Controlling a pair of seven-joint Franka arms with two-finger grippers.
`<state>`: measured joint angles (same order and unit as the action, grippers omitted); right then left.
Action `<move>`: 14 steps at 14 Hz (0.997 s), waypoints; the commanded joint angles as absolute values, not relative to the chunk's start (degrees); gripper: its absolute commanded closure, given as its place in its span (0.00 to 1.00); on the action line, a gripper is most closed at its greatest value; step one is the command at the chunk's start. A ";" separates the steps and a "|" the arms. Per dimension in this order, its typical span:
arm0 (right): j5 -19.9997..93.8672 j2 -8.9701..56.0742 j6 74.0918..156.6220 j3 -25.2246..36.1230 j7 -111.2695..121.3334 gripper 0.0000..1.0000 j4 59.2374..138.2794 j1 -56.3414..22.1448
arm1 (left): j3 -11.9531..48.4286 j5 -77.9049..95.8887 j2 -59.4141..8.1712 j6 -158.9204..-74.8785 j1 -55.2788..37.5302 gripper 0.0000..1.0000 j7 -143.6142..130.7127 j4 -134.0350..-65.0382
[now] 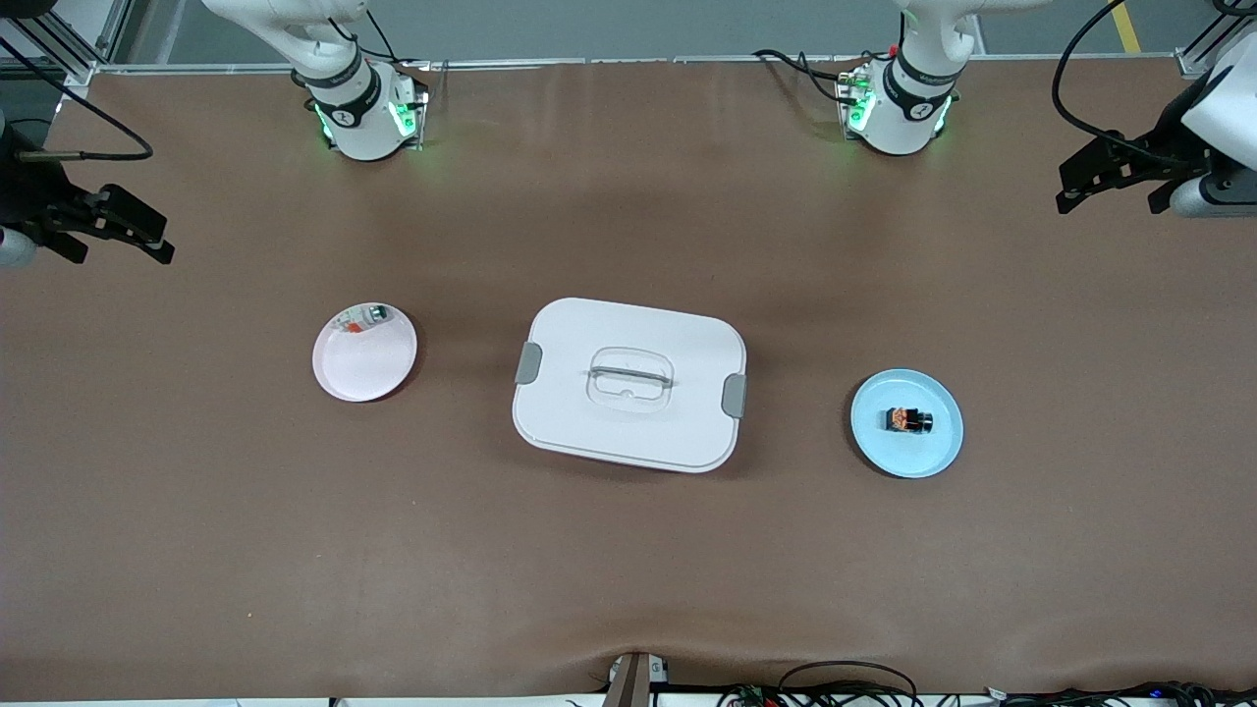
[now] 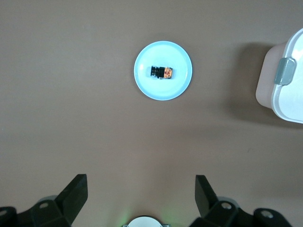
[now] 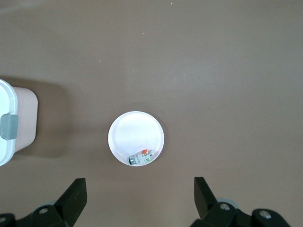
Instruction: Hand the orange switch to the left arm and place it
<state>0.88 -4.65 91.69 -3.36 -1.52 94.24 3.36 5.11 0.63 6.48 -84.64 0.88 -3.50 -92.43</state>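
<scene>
Brown matting covers the whole table, and reading across the front view it starts with the right gripper hanging over bare mat at the right arm's end, its fingers spread wide and holding nothing. Next comes a pale pink plate carrying a clear-silvery part with an orange bit, which is the orange switch: the plainest risk is that an arm goes for the piece on the other plate instead of the real target. In the middle sits the box, lid latched, squarely between the two plates, so any low, straight carry from one plate toward the other would likely clip it; the handover probably needs to go over or around it. Toward the left arm's end lies a light blue plate with a black and copper-orange part resting on its side near the middle. Small and blocky, it could tip or skid on the smooth plate if pinched off-centre. The left gripper, fingers also parted and empty, hovers over bare mat well apart from the switch, with the blue plate in plain sight of its wrist view
</scene>
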 commanded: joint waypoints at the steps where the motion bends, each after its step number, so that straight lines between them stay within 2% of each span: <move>1: 0.18 -6.59 92.55 -3.52 -1.58 0.00 96.24 3.34 | 4.75 -0.53 4.75 -84.64 0.44 0.00 -3.25 -89.13; 14: 1.58 -6.59 92.29 -3.16 -1.76 0.00 96.15 3.52 | 5.18 -0.79 3.87 -83.85 0.44 0.00 -8.61 -88.95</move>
